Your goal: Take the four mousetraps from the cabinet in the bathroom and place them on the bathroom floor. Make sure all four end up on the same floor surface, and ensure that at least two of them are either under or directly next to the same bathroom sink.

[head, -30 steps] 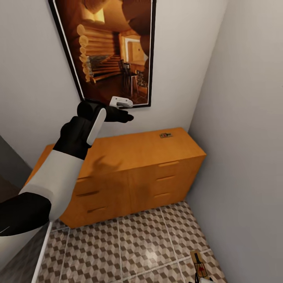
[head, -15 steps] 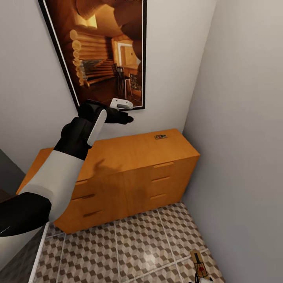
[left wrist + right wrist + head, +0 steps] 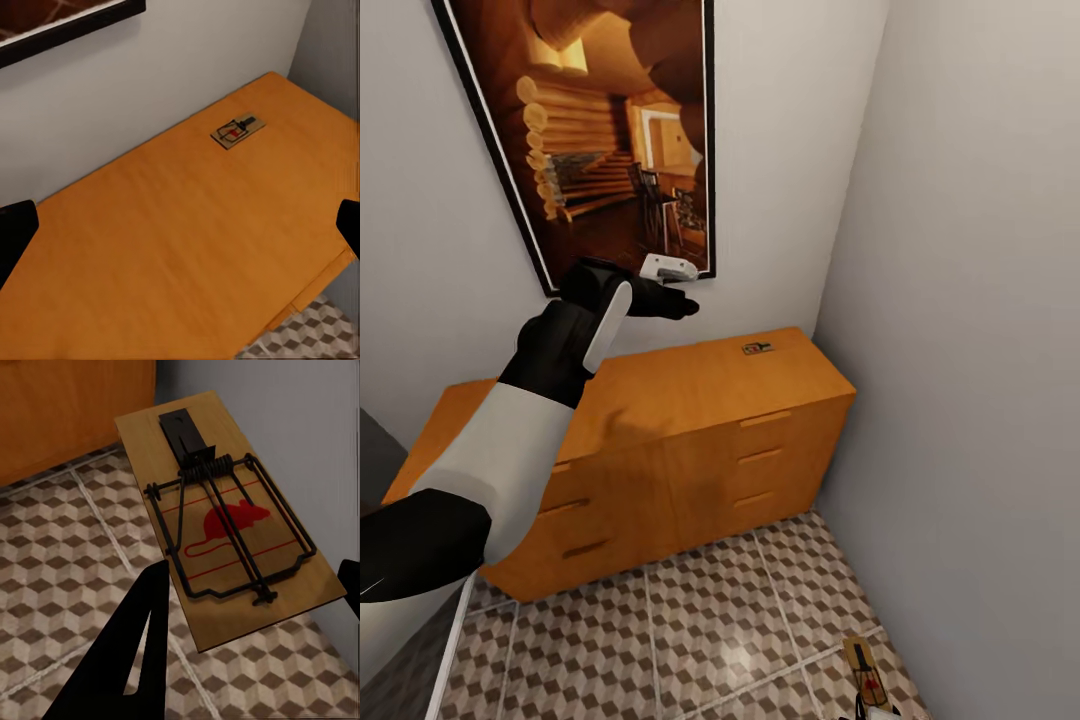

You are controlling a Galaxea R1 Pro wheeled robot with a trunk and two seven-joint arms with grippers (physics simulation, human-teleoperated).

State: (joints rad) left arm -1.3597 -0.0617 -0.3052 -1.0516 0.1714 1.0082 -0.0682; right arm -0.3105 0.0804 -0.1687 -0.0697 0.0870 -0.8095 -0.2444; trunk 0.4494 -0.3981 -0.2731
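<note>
My left tool [image 3: 678, 287] hangs above the cabinet [image 3: 660, 430], its fingers spread wide with nothing between them. One mousetrap [image 3: 238, 130] lies on the cabinet top, near the back edge toward the corner wall. My right tool [image 3: 255, 607] is closed on a second mousetrap [image 3: 232, 532], held above the bathroom floor [image 3: 690, 640] just in front of the cabinet; whether that board touches the tiles, I cannot tell. A framed picture [image 3: 610, 130] hangs above the cabinet.
</note>
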